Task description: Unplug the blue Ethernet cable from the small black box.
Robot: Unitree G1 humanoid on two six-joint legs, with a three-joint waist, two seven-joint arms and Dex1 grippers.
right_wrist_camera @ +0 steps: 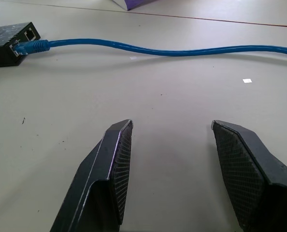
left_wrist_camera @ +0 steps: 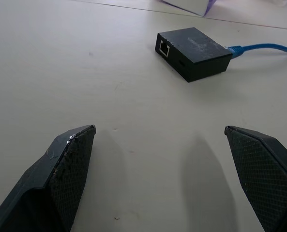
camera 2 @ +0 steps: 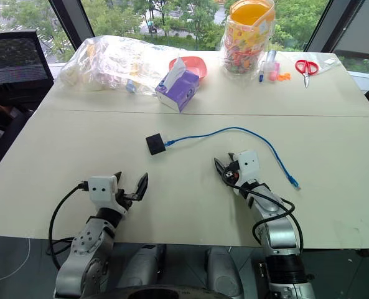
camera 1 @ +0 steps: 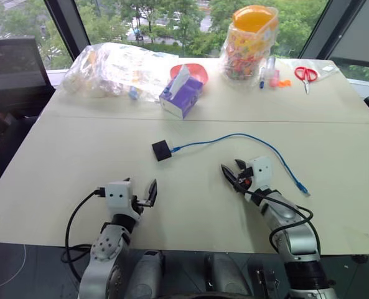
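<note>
The small black box (camera 1: pixel 161 150) lies flat near the table's middle. The blue Ethernet cable (camera 1: pixel 234 137) is plugged into the box's right side; it arcs to the right and ends in a loose plug near the table's right part. In the left wrist view the box (left_wrist_camera: pixel 194 52) shows an empty port facing me, with the cable (left_wrist_camera: pixel 259 48) leaving its far side. My left gripper (camera 1: pixel 140 187) is open, low over the table, short of the box. My right gripper (camera 1: pixel 232 167) is open with nothing between its fingers, short of the cable (right_wrist_camera: pixel 158 50) and to the right of the box (right_wrist_camera: pixel 7 43).
A purple tissue box (camera 1: pixel 181 93), a red bowl (camera 1: pixel 193 71) and a clear plastic bag (camera 1: pixel 116 68) sit at the back. A jar of sweets (camera 1: pixel 249 43) and red scissors (camera 1: pixel 306 75) are at the back right. A black chair (camera 1: pixel 13 68) stands left of the table.
</note>
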